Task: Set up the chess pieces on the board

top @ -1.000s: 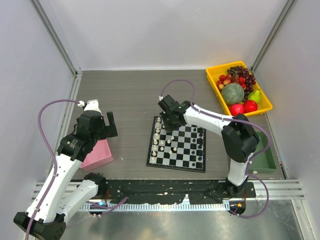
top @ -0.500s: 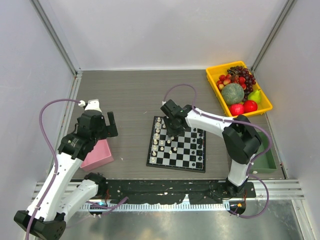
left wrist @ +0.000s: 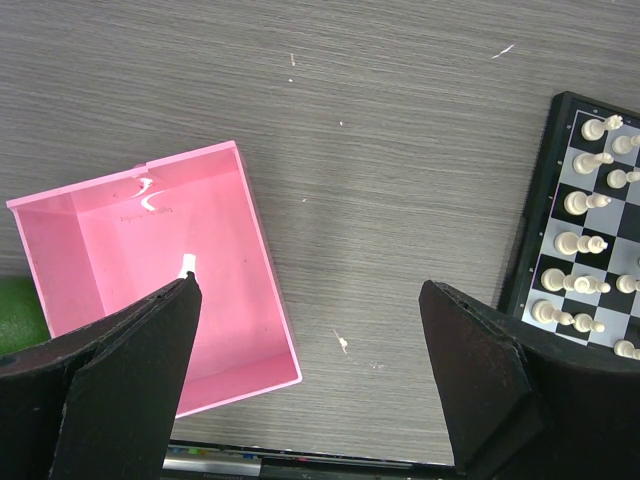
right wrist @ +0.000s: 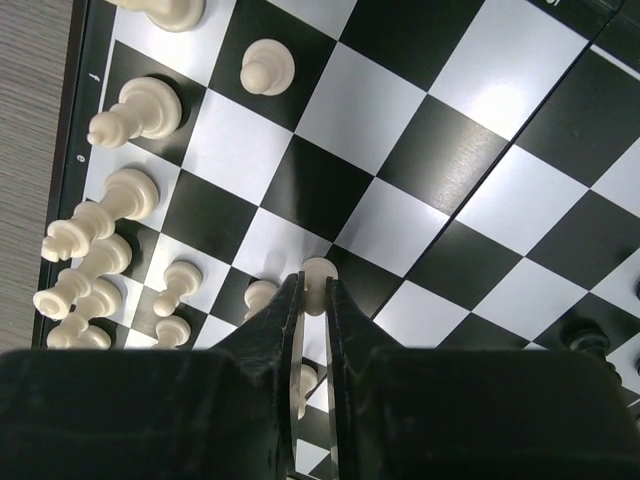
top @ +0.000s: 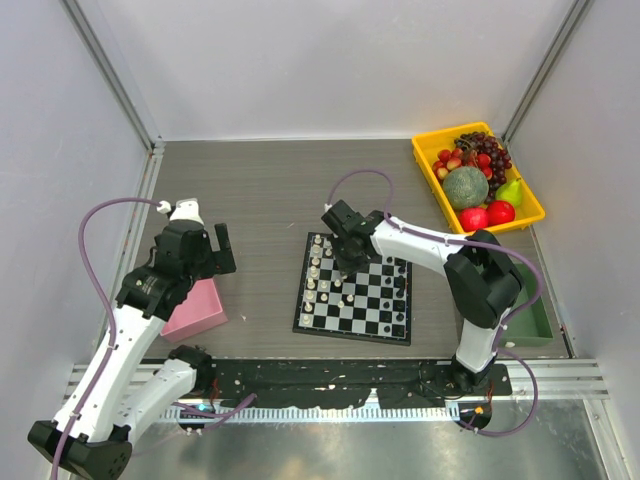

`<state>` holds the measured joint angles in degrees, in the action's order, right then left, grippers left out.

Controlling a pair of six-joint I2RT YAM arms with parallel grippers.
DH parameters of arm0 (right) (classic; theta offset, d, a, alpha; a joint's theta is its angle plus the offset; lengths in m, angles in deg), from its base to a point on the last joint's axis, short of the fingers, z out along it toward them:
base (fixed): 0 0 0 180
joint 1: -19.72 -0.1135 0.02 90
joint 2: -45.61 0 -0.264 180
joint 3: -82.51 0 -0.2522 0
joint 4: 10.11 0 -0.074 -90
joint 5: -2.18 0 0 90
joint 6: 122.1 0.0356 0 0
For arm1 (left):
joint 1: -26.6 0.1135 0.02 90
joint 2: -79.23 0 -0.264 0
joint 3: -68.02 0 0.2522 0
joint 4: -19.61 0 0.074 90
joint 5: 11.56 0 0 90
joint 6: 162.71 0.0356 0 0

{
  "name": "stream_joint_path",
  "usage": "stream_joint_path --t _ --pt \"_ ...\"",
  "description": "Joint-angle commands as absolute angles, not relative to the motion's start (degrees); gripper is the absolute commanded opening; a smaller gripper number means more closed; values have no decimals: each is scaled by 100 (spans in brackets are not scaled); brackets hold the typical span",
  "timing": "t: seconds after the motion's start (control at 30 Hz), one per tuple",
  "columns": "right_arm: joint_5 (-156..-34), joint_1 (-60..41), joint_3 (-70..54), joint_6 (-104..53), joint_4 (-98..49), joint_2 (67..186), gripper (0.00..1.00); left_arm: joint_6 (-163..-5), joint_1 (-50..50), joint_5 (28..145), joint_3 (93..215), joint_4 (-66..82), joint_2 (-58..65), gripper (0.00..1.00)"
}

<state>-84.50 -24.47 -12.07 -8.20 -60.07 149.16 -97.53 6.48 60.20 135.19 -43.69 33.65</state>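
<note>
Right wrist view: the right hand (right wrist: 312, 292) pinches a white pawn (right wrist: 320, 268), upright between its fingers (right wrist: 285, 330), low over the board (right wrist: 430, 90) beside the other white pieces (right wrist: 130, 110); the left hand (left wrist: 308, 290) hangs spread near the pink box (left wrist: 230, 330).

Relative to one second earlier, the right end effector (right wrist: 313, 284) stands lower and a little farther from the board's (top: 380, 305) left-hand columns, its arm drawn down with it. Its fingers now pinch a white pawn (right wrist: 319, 269).
</note>
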Motion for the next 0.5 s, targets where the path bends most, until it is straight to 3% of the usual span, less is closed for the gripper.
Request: stream_joint_path --t 0.0,0.47 --pt "-8439 -2467 -815 -863 -5902 14774 11 -9671 673 5998 13593 -4152 3405 99" --pt "-8422 -2581 -94 -810 -5841 15468 11 -9671 673 5901 13575 -4214 3484 99"
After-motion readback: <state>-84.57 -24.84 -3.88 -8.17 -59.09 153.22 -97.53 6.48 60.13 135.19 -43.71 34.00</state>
